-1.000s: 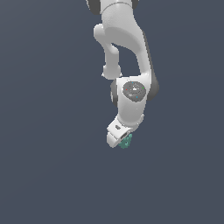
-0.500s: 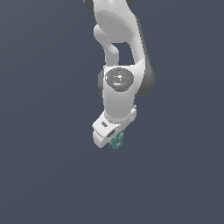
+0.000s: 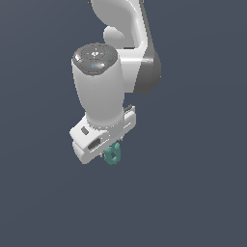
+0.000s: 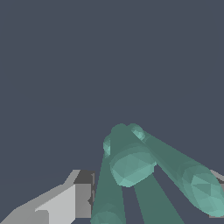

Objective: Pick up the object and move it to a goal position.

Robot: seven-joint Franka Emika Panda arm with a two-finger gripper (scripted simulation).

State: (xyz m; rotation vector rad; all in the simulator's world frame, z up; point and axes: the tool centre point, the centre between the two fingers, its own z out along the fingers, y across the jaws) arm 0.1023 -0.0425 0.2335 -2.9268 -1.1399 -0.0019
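Note:
The object (image 3: pixel 113 154) is a small teal-green knobbly piece with holes, hanging just below the white hand in the exterior view. My gripper (image 3: pixel 110 148) is shut on it, with most of the fingers hidden behind the hand's body. In the wrist view the object (image 4: pixel 131 162) fills the near field as several rounded teal prongs, with one grey finger (image 4: pixel 81 192) beside it and a sliver of the other finger (image 4: pixel 217 179) at the frame's edge. The object is held up in the air, touching no surface.
The white arm (image 3: pixel 99 87) reaches down from the top of the exterior view over a plain dark blue-grey background. No other objects, containers or edges show in either view.
The arm has swung toward the exterior view's left and nearer the camera, carrying the object with it. The wrist has turned, so its round cap now faces up.

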